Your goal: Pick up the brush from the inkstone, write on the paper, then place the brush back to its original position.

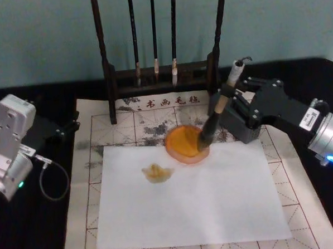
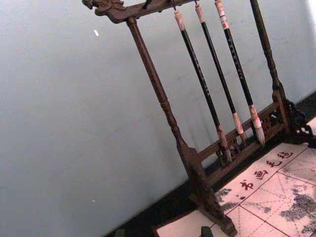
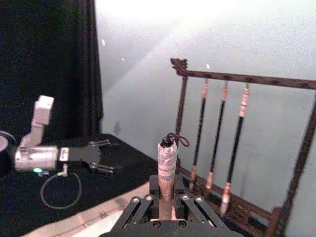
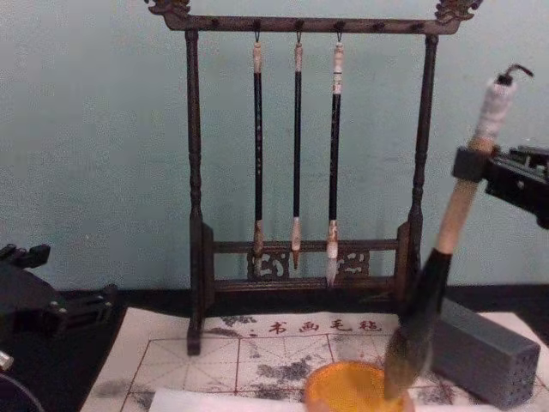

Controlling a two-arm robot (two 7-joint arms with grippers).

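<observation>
The brush (image 1: 214,122) leans with its white-wrapped end up and to the right, and its dark tuft is down in the orange inkstone (image 1: 183,145). My right gripper (image 1: 225,94) is shut on the tan handle, seen from the side in the chest view (image 4: 472,163). In the right wrist view the brush (image 3: 167,160) rises from between that gripper's fingers (image 3: 143,207). The white paper (image 1: 192,195) lies in front of the inkstone on the gridded mat. My left gripper (image 1: 66,128) is parked open at the mat's left edge, far from the brush.
A dark wooden rack (image 1: 109,77) with three thin black-handled brushes (image 4: 296,146) stands behind the mat. A small yellowish lump (image 1: 156,172) sits on the paper. A grey perforated block (image 4: 485,352) stands right of the inkstone (image 4: 352,388).
</observation>
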